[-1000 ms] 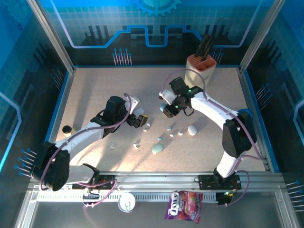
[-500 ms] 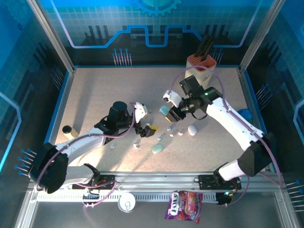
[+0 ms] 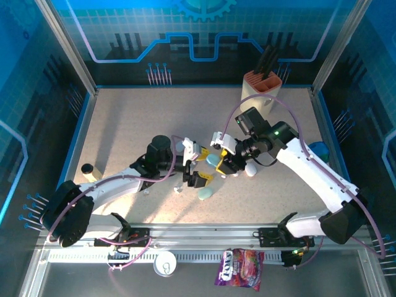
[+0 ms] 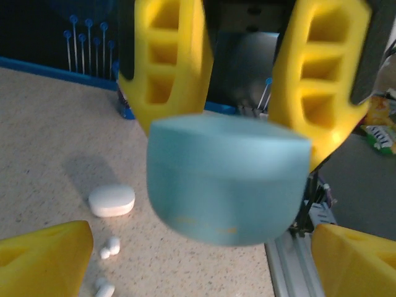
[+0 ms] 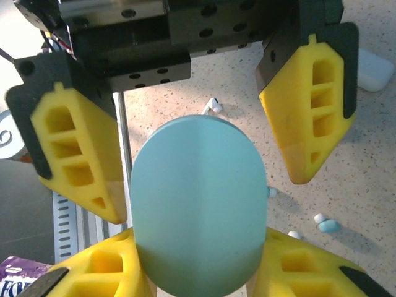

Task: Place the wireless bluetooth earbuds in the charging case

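right gripper [image 5: 201,272] is clamped on the pale blue-green charging case [image 5: 198,204], holding it up off the table [image 5: 383,185]. left gripper [image 3: 201,166] has its jaws wide, one finger on each side of that case; can't tell if they touch it. earbuds [image 5: 212,106] lie loose on the table below and just beyond the case. They're tiny and glossy, mostly white, plus two blue-green buds [image 5: 328,226]. The case looks closed, seam visible. A white case [image 4: 112,200] lies flat on the table past it.

Left gripper [image 3: 201,166] and right gripper [image 3: 220,163] with its charging case [image 3: 213,159] crowd mid-table; earbuds [image 4: 110,246] litter below; back-left tabletop [image 3: 124,117] looks open.
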You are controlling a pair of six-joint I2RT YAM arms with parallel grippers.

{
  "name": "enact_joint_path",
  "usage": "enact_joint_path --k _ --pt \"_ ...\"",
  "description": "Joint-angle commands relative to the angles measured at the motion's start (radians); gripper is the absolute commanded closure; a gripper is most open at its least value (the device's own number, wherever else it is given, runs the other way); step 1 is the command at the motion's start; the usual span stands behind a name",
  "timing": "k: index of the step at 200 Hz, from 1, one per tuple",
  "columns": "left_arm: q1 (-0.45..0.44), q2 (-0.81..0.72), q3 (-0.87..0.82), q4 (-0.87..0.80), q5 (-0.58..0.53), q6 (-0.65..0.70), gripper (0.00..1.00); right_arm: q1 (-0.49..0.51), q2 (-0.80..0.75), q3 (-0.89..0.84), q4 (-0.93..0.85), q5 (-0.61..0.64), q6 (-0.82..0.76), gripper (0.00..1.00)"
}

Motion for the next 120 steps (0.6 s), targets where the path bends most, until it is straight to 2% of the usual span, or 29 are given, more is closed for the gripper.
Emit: enact_joint_path --k 1,120 --pt "-0.006 -0.03 0.006 0.031 0.069 -0.028 0.14 0.01 0.007 0.008 -0.042 -0.022 -0.034 0.75" --pt "-0.006 -0.013 0.036 0.048 0.072 -0.072 0.32 0.01 0.041 -0.004 -0.043 -0.013 -0.04 0.78"
